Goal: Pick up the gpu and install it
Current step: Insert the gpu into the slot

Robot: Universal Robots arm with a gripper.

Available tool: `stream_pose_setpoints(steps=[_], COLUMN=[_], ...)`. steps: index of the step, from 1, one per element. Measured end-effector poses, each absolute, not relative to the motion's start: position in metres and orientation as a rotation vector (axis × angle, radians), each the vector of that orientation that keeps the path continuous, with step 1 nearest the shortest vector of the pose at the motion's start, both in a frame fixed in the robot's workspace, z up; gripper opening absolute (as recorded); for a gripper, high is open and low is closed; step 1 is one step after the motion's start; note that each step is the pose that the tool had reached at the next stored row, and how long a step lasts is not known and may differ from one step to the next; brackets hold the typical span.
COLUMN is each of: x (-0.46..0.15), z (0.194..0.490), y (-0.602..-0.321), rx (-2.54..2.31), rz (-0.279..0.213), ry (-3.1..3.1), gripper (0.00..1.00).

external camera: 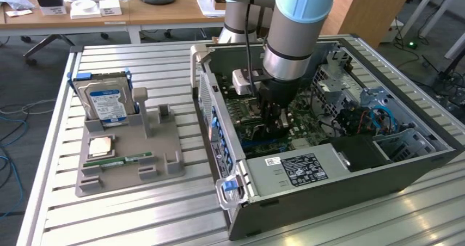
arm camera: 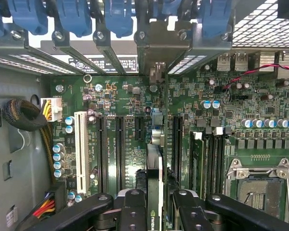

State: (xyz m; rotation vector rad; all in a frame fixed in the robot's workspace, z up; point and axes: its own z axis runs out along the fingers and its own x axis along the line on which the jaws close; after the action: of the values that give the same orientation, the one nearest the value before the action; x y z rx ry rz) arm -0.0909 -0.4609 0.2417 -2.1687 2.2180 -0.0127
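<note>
Gripper (arm camera: 155, 209) clamping gpu (arm camera: 154, 183) by edge, card standing upright over motherboard (arm camera: 216, 106) so connector is facing slots. Bracket end pointing toward rear openings of case (external camera: 407, 164). Hard drive (external camera: 108, 102) and memory stick (external camera: 120, 161) resting on tray (external camera: 130, 180), apart from work.

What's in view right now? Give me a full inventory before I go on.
gpu: one, black edge-on card, held in the tool above the motherboard slots.
computer case: one, grey, open, on the slatted table.
motherboard: one, green, inside the case.
hard drive: one, silver with blue-white label, upright in the grey holder at the exterior view's left.
memory stick: one, green, lying flat on the holder.
grey holder: one, on the table beside the case.
slatted table: one, silver.
tool: one, black, closed on the gpu, inside the case.
arm: one, grey and light blue, reaching down into the case.
</note>
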Motion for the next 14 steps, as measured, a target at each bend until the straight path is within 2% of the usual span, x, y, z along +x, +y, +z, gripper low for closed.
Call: stream_pose_setpoints(steps=[14], x=[-0.093], z=[0.2406], y=[-0.4609], rx=[-2.168], rz=[-0.013], ry=[2.218], gripper=[0.26])
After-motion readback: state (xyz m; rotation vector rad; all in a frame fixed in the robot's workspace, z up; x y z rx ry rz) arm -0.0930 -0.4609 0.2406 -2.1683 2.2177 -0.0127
